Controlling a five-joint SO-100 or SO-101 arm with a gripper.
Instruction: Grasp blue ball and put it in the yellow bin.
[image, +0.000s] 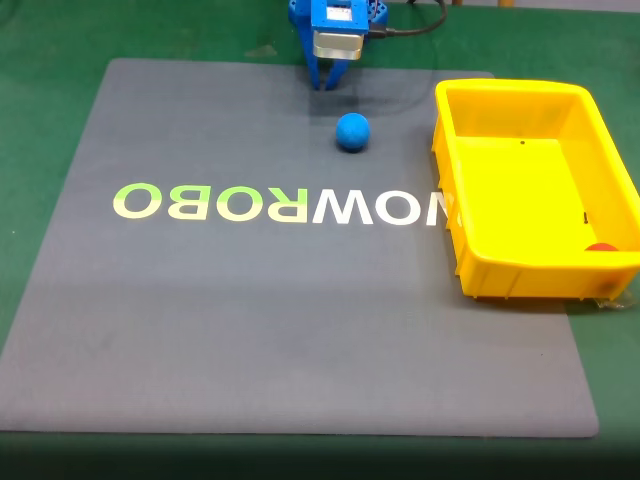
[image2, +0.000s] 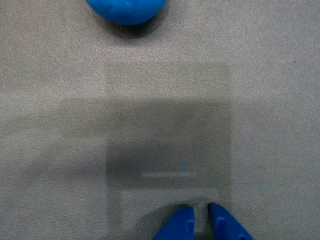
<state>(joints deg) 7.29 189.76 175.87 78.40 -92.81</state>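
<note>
The blue ball (image: 352, 132) lies on the grey mat (image: 250, 320), just in front of the end effector (image: 327, 82) and apart from it. The end effector's fingertips (image2: 181, 225) are nearly together, holding nothing. The yellow bin (image: 505, 282) stands to the right in the fixed view, with a small red object (image: 601, 248) inside.

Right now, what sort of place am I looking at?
Probably a robot practice bench: a grey mat printed with a logo lies on a green table, with a blue ball, a yellow bin and a blue gripper.
</note>
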